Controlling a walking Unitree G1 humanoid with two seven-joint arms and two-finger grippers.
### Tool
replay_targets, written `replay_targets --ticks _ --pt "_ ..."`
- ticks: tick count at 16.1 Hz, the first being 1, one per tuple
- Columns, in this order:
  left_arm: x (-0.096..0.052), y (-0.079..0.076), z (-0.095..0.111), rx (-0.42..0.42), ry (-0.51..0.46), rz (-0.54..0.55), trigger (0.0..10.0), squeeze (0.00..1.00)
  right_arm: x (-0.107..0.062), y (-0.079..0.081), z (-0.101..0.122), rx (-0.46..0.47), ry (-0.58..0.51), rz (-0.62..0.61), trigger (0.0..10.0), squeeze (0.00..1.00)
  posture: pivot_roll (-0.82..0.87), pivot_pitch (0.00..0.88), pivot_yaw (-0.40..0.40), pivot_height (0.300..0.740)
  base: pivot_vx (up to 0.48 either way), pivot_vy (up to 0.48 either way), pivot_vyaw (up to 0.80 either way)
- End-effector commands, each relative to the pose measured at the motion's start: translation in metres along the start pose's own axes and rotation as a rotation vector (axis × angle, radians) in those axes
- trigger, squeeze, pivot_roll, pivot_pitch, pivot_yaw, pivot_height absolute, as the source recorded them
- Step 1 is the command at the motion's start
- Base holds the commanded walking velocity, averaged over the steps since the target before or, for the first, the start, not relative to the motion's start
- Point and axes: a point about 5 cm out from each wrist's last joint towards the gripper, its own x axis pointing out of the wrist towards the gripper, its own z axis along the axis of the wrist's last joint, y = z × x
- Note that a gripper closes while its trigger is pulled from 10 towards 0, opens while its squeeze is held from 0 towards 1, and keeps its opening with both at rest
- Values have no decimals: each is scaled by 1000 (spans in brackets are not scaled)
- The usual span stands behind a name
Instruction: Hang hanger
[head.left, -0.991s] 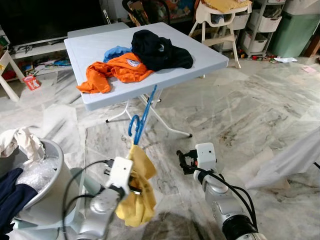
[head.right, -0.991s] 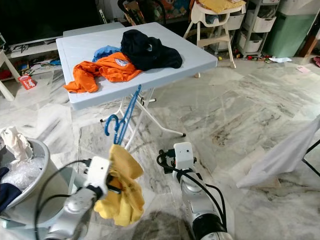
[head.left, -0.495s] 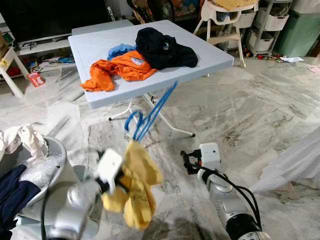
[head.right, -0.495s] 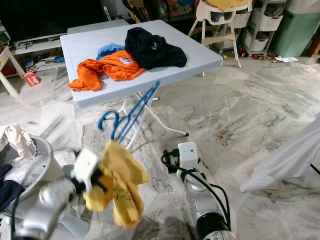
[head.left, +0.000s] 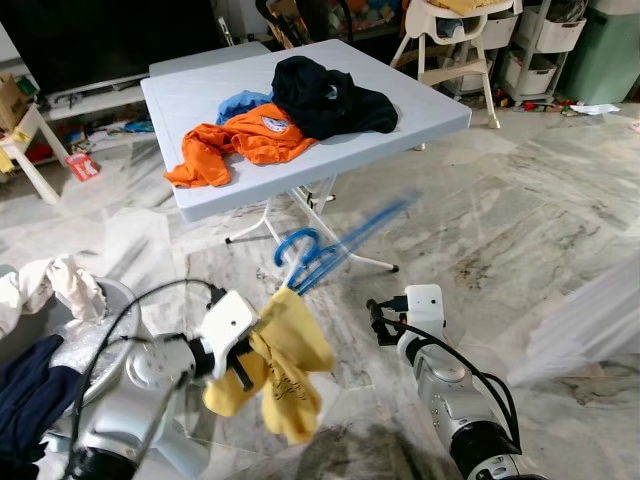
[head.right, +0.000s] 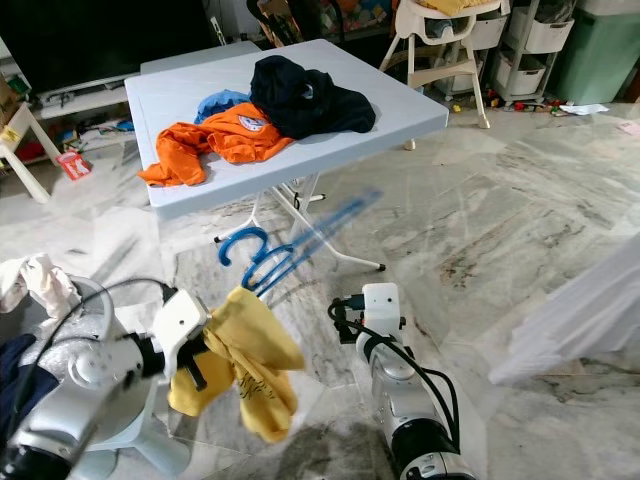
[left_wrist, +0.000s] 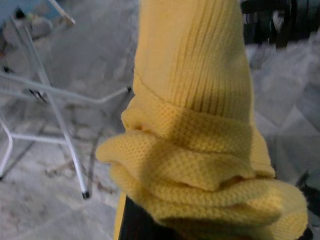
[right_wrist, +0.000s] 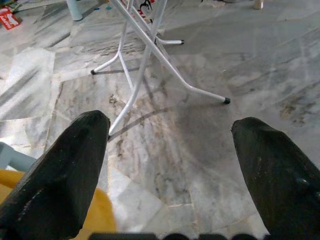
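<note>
Blue plastic hanger (head.left: 325, 245), motion-blurred, stood out from the bunched mustard-yellow knitted garment (head.left: 278, 360) that the left gripper (head.left: 240, 362) carried low in front of the robot; the knit hid that gripper's fingers, so I could not tell how far they were closed, though the cloth and hanger evidently hung from it. The hanger's long axis ran up and away to the robot's right, its hook curling near the garment and its thin arms smearing toward the white folding legs (head.left: 330, 235) of the surface. The left arm was plainly the nearer one, since it bore the hanger. The right gripper (right_wrist: 172, 170) held nothing, its two matte black fingers spread wide over the veined grey marble floor (head.left: 500, 210), just beside the garment's right edge. In the left wrist view the garment showed a ribbed cuff above a waffle-textured fold, soft and thick. To the robot's left sat a grey round basket (head.left: 105, 300) heaped with white and navy cloth. Farther off, the pale blue square plastic surface (head.left: 190, 100) carried a crumpled orange shirt (head.left: 235, 140) and a rumpled black garment (head.left: 325, 95) touching it. No rail or rod for hanging could be made out.
</note>
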Motion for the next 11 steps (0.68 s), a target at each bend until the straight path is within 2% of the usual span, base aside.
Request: replay_targets --ticks 1,2,3,4,5,6,7,9,11 --pt "-5 13 23 36 -74 24 10000 0 2 2 1 9 12 19 10000 0 -38 0 91 740 0 0 0" --pt "-7 27 47 11 -161 40 10000 0 3 4 -4 -18 78 112 10000 0 -37 0 90 740 0 0 0" --pt "-8 31 61 25 -197 31 10000 0 2 5 -7 -50 112 175 10000 0 -36 0 83 740 0 0 0" --pt "-9 33 73 67 -231 25 10000 0 2 6 -9 -83 153 246 10000 0 -35 0 78 740 0 0 0" --pt "-11 33 83 148 -242 17 10000 0 1 4 -8 -119 176 308 10000 0 -33 0 68 740 0 0 0" --pt "-11 33 83 161 -241 15 10000 0 1 4 -8 -119 178 316 10000 0 -33 0 68 740 0 0 0" --pt "-12 32 85 211 -246 22 10000 0 1 6 -6 -119 170 361 10000 0 -29 0 64 740 0 0 0" --pt "-11 29 82 191 -250 52 10000 0 0 12 2 -92 143 476 10000 0 -23 7 53 740 0 0 0" --pt "-6 29 76 214 -242 120 10000 0 -2 18 2 -77 140 549 10000 0 -22 13 49 740 0 0 0"
